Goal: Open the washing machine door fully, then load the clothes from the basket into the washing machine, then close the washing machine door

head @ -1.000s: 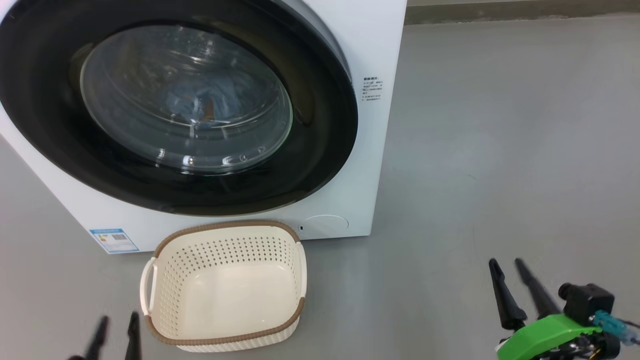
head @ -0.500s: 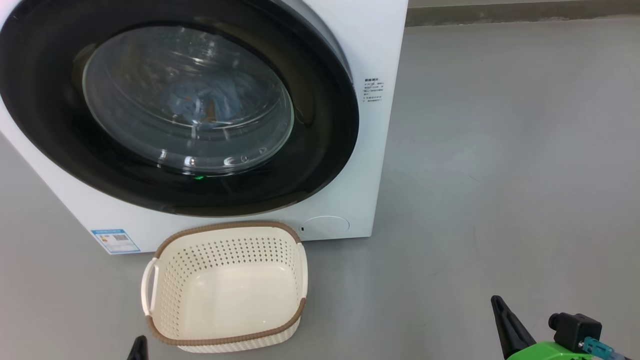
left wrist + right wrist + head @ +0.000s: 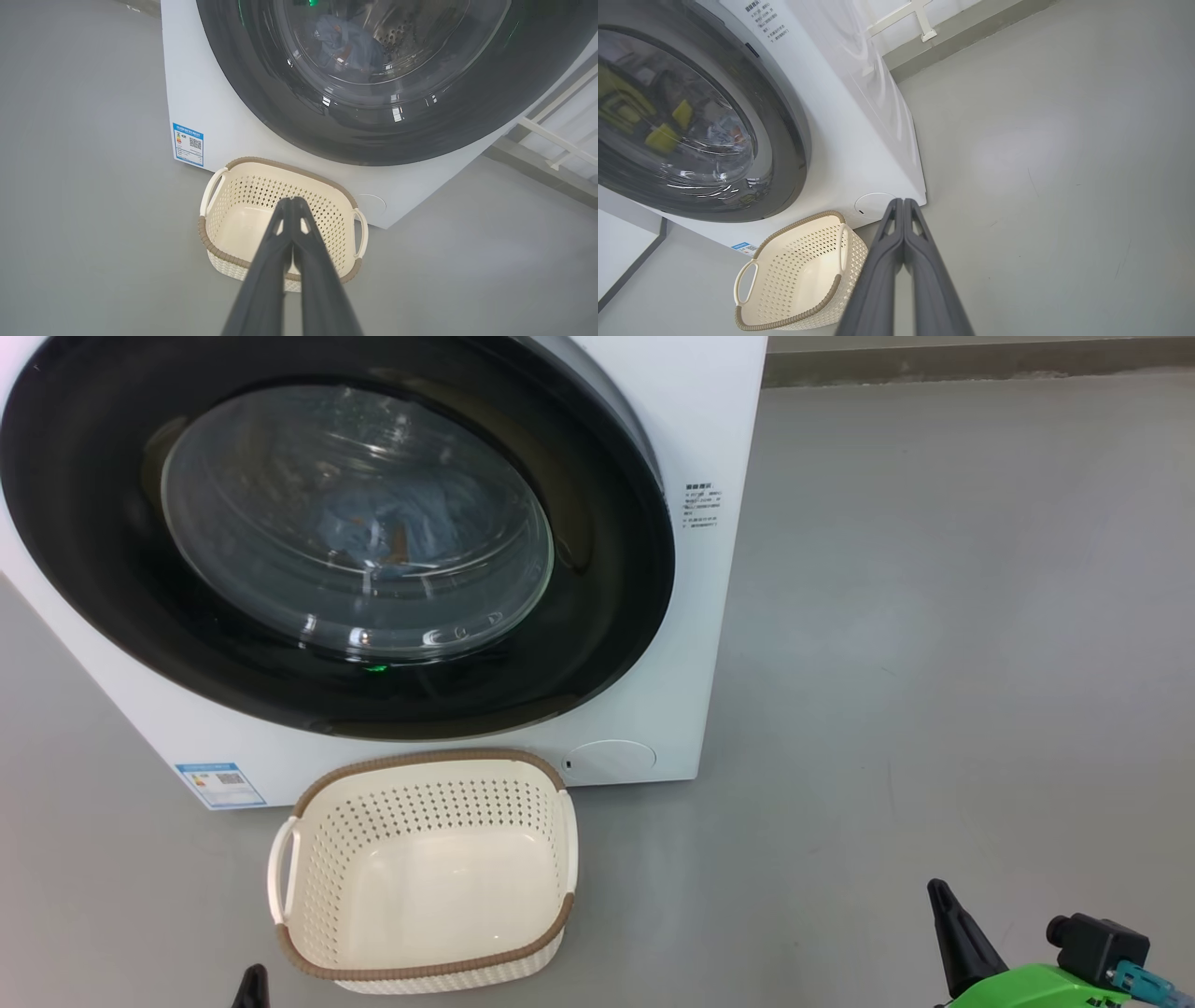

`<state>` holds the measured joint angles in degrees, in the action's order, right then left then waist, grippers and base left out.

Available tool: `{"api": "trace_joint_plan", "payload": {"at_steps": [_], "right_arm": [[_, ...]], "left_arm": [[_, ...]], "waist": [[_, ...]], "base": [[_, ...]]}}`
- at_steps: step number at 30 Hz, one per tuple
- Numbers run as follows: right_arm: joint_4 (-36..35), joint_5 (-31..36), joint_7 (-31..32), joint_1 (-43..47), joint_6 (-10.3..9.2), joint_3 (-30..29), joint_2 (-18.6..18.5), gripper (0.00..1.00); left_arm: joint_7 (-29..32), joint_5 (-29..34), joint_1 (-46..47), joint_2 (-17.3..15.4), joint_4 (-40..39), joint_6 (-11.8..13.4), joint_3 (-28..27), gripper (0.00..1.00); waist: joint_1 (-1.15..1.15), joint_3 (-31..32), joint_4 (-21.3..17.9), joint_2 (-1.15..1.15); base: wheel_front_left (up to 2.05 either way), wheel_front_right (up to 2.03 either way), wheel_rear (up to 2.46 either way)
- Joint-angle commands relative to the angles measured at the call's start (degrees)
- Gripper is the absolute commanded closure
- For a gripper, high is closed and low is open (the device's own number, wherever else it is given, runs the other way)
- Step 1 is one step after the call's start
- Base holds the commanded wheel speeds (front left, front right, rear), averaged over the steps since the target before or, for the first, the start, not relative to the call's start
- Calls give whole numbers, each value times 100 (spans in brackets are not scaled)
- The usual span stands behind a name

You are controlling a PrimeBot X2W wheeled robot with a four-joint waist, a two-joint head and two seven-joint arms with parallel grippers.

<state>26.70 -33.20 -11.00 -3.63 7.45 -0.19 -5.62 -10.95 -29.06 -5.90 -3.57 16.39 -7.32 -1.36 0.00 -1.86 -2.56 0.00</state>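
Head view: the washing machine door (image 3: 607, 569) sits shut, the clothes (image 3: 392, 527) behind its glass, the basket (image 3: 420, 758) empty on the floor (image 3: 934, 616). Your left claw (image 3: 292, 200) and right claw (image 3: 903, 201) are pinched closed on nothing. All steps look done; you likely only need to park them.

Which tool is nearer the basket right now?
Left. The left tool sits just off the near-left corner of the basket; the right tool is far off to the basket's right.

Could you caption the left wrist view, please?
Shut left gripper facing empty cream perforated basket; light blue clothes behind closed glossy black door.
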Motion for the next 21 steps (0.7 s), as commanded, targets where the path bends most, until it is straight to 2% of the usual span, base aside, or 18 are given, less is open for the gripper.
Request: {"api": "trace_joint_plan", "payload": {"at_steps": [1, 21], "right_arm": [[-175, -217, 44, -147, 1, -16, -24, 100], [-382, -1341, 383, -181, 1, -140, 35, 100]], "left_arm": [[48, -154, 211, -54, -141, 11, -94, 100], [384, -1373, 416, -30, -169, 20, -179, 100]], "waist": [[0, 2, 4, 0], [0, 39, 54, 0]], "base": [[0, 0, 0], [0, 0, 0]]}}
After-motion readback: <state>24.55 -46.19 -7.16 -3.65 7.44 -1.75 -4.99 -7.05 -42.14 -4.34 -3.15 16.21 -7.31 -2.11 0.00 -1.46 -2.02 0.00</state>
